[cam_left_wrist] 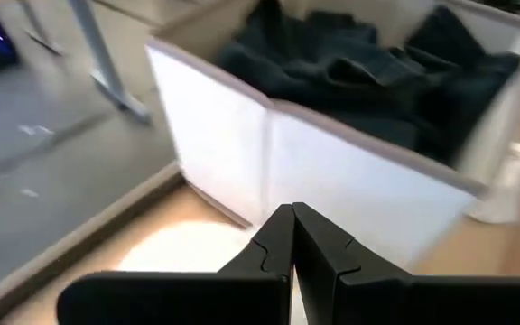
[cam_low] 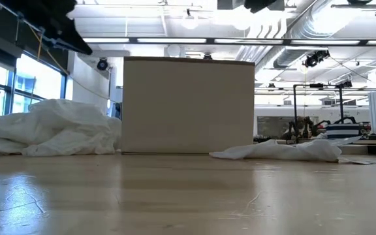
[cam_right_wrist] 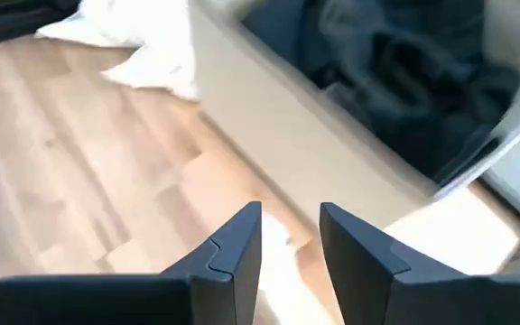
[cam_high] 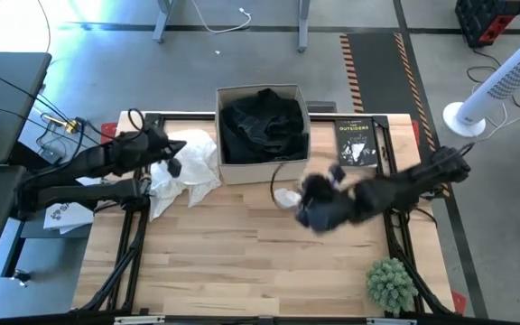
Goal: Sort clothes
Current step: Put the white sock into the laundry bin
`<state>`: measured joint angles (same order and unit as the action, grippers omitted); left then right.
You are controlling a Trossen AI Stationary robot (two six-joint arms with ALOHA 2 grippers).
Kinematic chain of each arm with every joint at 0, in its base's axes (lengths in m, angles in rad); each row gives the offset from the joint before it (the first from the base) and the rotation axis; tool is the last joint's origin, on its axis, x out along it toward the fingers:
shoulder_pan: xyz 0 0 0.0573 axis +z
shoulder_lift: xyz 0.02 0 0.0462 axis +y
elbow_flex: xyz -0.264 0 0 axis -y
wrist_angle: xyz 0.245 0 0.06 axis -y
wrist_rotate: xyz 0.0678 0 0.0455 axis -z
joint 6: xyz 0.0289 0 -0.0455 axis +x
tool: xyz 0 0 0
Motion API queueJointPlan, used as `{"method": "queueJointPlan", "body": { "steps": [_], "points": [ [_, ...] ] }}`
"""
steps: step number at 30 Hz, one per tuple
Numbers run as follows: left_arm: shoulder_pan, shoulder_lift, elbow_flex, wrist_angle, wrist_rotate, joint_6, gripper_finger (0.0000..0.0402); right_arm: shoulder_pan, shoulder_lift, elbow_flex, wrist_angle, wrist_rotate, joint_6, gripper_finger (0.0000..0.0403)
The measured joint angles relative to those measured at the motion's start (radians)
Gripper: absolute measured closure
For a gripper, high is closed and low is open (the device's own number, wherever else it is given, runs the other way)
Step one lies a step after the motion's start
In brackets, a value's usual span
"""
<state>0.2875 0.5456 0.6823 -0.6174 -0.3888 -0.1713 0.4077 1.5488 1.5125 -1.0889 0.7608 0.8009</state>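
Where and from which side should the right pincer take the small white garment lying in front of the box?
Probably from straight above, pinching a raised fold of the white garment near its middle. It lies flat and crumpled on the table, close to the box, so a side approach looks crowded. The right pincer is open.

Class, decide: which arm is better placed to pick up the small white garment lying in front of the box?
Probably the right: its open gripper hovers over that white garment, while the left gripper, shut, sits by the white pile.
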Motion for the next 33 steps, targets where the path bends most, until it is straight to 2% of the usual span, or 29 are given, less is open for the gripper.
{"method": "queueJointPlan", "body": {
  "steps": [3,6,9,11,15,21,25,27,29,33],
  "points": [
    [-0.031,-0.019,0.0,-0.028,0.018,-0.042,0.0401,0.108,0.043,-0.07,0.005,0.076,0.153,0.0291],
    [-0.061,-0.021,0.0,-0.022,0.018,-0.045,0.0401,0.178,0.076,-0.18,0.007,0.093,0.385,0.0291],
    [-0.087,-0.02,0.0,-0.019,0.019,-0.045,0.0401,0.191,0.089,-0.328,0.037,0.062,0.582,0.029],
    [-0.099,-0.015,0.0,-0.019,0.013,-0.043,0.0401,0.172,0.084,-0.432,0.103,0.048,0.598,0.0288],
    [-0.107,-0.007,0.0,-0.019,0.011,-0.029,0.0401,0.075,0.038,-0.604,0.302,-0.041,0.523,0.0274],
    [-0.107,0.011,0.0,-0.021,0.003,-0.035,0.0401,-0.094,0.03,-0.835,0.9,-0.181,0.104,0.0221],
    [-0.107,0.028,-0.001,-0.026,0.011,-0.037,0.0401,-0.182,0.073,-0.929,1.018,-0.232,0.064,0.0206],
    [-0.107,0.035,-0.001,-0.038,0.021,-0.038,0.0401,-0.206,0.092,-0.936,1.051,-0.261,0.081,0.022],
    [-0.108,0.04,-0.001,-0.048,0.023,-0.046,0.0401,-0.207,0.112,-0.928,1.057,-0.269,0.074,0.0255],
    [-0.12,0.045,-0.001,-0.054,0.026,-0.061,0.0401,-0.17,0.125,-0.865,1.075,-0.351,-0.008,0.0368]
  ]
}}
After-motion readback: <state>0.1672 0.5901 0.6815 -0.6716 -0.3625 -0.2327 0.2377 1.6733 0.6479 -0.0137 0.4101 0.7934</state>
